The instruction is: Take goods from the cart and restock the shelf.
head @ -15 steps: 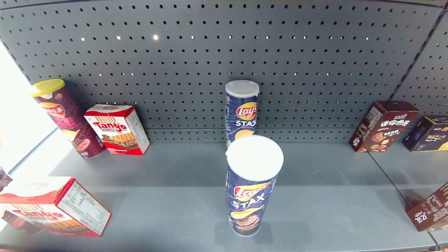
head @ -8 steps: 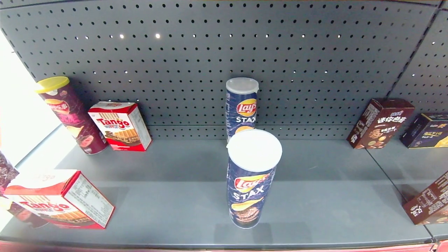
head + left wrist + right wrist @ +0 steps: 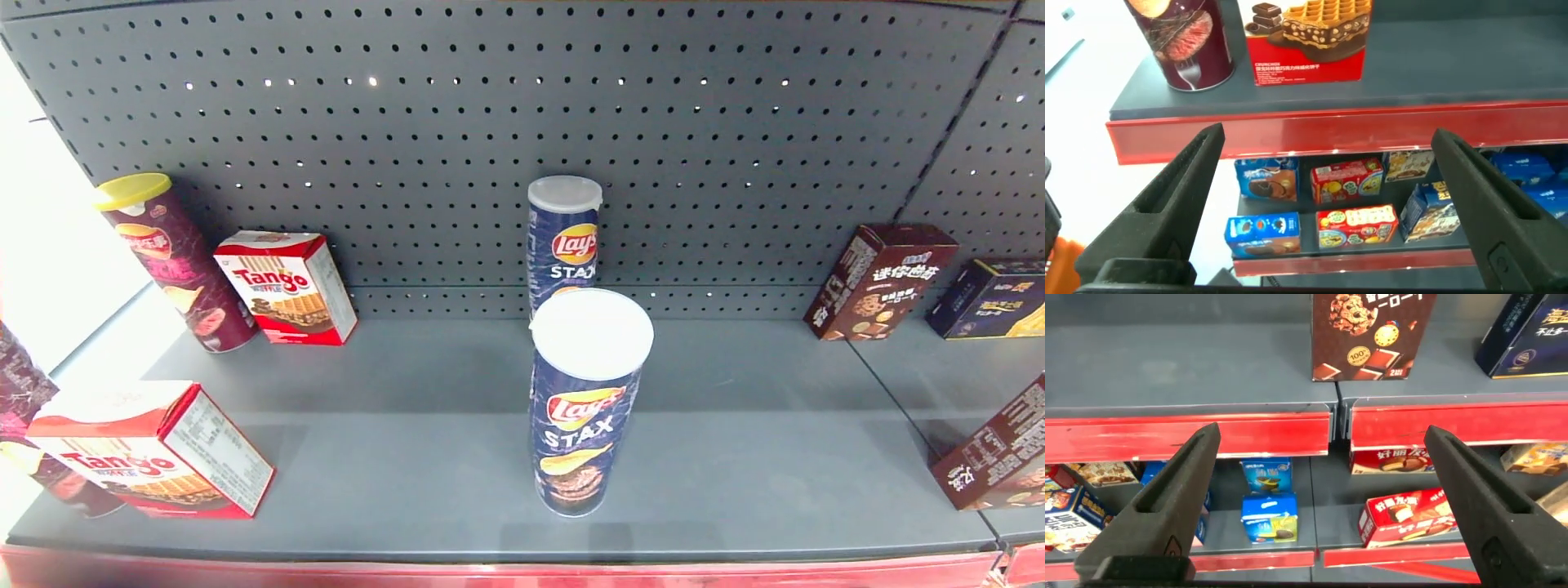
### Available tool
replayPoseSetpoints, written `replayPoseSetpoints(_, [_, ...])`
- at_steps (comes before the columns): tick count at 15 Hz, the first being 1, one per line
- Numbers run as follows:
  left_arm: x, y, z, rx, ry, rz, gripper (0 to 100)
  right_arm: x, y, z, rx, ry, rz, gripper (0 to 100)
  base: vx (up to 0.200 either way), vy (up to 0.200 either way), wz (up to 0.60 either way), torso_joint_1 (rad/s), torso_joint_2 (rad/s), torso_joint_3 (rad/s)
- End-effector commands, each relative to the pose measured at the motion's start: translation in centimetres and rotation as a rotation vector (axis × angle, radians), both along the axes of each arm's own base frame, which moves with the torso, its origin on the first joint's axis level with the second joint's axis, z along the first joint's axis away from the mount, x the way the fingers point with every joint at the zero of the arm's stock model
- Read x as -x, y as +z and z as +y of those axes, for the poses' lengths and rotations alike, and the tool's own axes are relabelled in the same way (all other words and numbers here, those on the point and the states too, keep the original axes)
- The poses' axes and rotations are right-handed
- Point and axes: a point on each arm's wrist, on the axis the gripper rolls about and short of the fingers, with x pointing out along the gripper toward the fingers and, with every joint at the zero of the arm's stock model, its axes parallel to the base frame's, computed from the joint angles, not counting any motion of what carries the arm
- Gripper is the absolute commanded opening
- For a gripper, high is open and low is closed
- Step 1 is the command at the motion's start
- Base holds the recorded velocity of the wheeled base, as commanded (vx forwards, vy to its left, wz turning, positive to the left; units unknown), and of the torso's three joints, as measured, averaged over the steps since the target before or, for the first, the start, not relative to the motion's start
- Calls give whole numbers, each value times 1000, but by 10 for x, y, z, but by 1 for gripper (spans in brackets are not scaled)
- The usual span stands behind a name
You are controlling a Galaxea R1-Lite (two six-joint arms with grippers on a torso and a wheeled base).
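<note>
My left hand point(image 3: 1327, 139) hangs empty with its fingers spread wide, level with the red front edge of the shelf point(image 3: 775, 441). Just past that edge, at the front left corner, a front wafer box point(image 3: 1306, 37) stands beside a dark red can point(image 3: 1184, 41). Below the edge is a lower shelf point(image 3: 1372, 260) stocked with small snack boxes point(image 3: 1347, 180).

My right hand point(image 3: 1321, 434) is also wide open and holds nothing. It faces the same red edge farther right, where two shelf sections meet. A front brown box point(image 3: 1372, 335) stands by that seam, and a dark blue box point(image 3: 1527, 331) stands on the next section.

On the shelf, the front blue chip can point(image 3: 584, 433) stands upright in the middle, near the front edge. The back blue chip can point(image 3: 563, 237) stands straight behind it, against the pegboard point(image 3: 408, 163). A yellow-lidded can point(image 3: 175, 269) is at the back left, with a back wafer box point(image 3: 286, 286) just beside it. A back brown box point(image 3: 878, 282) stands near the back right corner.
</note>
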Motion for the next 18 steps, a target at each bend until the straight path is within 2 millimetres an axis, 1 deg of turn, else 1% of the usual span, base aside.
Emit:
replayPoseSetpoints(1, [0, 0, 0, 0, 0, 1, 100, 0, 0, 0, 0, 0, 1, 100, 0, 0, 0, 0, 0, 0])
replayPoseSetpoints(18, [0, 0, 0, 0, -2, 0, 100, 0, 0, 0, 0, 0, 1, 100, 0, 0, 0, 0, 0, 0])
